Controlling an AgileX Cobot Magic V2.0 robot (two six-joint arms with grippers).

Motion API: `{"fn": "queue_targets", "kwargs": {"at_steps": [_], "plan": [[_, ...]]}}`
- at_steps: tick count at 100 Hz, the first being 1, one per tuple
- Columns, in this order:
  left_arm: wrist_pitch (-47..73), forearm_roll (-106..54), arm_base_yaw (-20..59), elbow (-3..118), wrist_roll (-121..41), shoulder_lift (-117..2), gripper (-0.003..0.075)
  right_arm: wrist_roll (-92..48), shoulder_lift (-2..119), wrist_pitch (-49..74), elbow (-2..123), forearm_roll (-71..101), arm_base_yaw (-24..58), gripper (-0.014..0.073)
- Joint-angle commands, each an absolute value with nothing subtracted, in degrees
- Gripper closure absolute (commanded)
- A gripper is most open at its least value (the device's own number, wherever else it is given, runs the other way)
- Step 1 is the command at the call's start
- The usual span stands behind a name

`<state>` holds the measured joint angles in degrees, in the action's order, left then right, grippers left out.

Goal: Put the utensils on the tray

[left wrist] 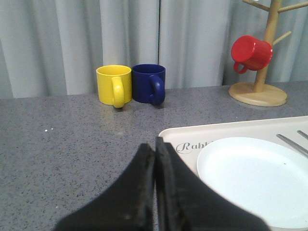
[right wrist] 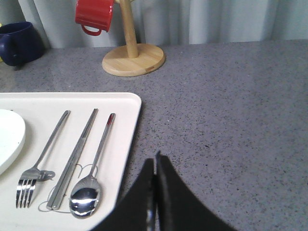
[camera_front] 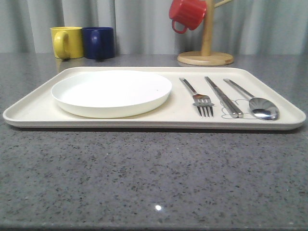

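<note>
You have all three utensils lying on the tray [camera_front: 33, 114] already: the fork [camera_front: 198, 98], the chopsticks [camera_front: 223, 96] and the spoon [camera_front: 252, 100] sit side by side at the plate's three o'clock in the front view, handles pointing away toward twelve, working ends toward six. The white plate [camera_front: 111, 91] fills the tray's other half. By my reading, the placing looks done.

Your left gripper [left wrist: 155, 159] has its jaws pressed together with nothing between them, hanging over the grey counter [camera_front: 144, 173] just off the tray's corner. Your right gripper [right wrist: 155, 178] is likewise closed and empty, beside the tray's edge near the spoon.

If you must reseat anything, expect thin, stiff, polished steel: light, rigid, and likely slippery against flat pads. Each piece lies flush on the smooth tray, so there is little to get under. Take the fork or spoon across the narrow handle, mid-length. The chopsticks touch each other; pinch both together across the middle, or one may roll away.
</note>
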<state>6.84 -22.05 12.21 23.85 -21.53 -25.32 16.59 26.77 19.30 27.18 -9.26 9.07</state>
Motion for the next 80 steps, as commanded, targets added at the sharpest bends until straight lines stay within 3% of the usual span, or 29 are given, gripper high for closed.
{"fn": "queue_targets", "kwargs": {"at_steps": [1,45,80], "plan": [[2.79,-22.29,12.75,25.43,-21.53,-25.49,0.0738,16.0,26.79,14.48,28.85,-10.33,8.66,0.0662],[2.79,-22.29,12.75,25.43,-21.53,-25.49,0.0738,15.95,25.35,12.54,27.99,-10.59,8.66,0.0662],[2.79,-22.29,12.75,25.43,-21.53,-25.49,0.0738,6.77,12.22,6.76,16.24,0.93,3.55,0.0662]]}}
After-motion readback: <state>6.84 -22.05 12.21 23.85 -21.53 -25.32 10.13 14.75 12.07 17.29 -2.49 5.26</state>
